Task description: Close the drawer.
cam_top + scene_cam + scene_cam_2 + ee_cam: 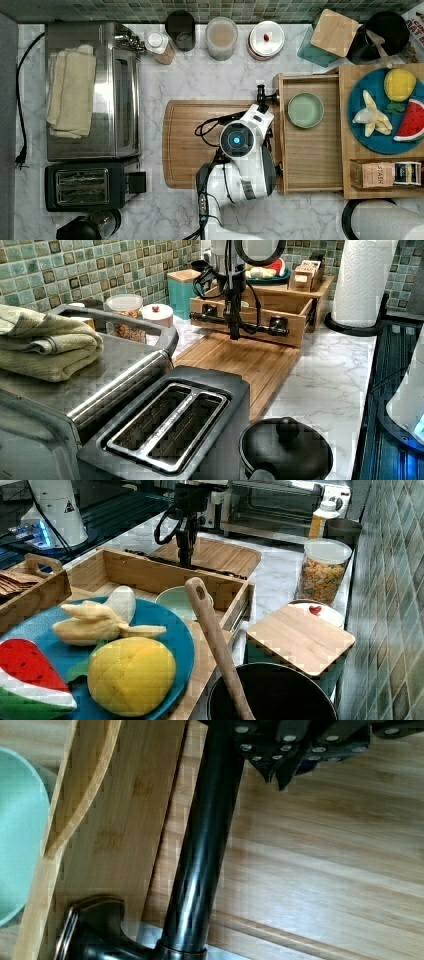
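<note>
Toaster oven: one (92,90), at the top view's left, folded towels (70,92) on its roof.
Toaster: one (90,186), two slots, just below the oven in the top view.
Cutting board: one (192,145), flat on the marble tabletop (200,75), middle of the top view.
Arm: one, white, standing over the board's right end in the top view.
Fingers: the gripper (233,332) hangs straight down at the handle (240,323); the fingers (233,325) stand at the black bar, closed together on the cutting board's side of it as far as the left view lets me judge. Cannot tell whether they press on it.
Drawer: one (307,165), pulled out toward the board, at the top view's right beside the wooden top.
Bowl: one (305,110), pale green, inside the drawer near its back corner in the top view.
Plate: one (362,135), blue, on the wooden top, carrying toy fruit.
</note>
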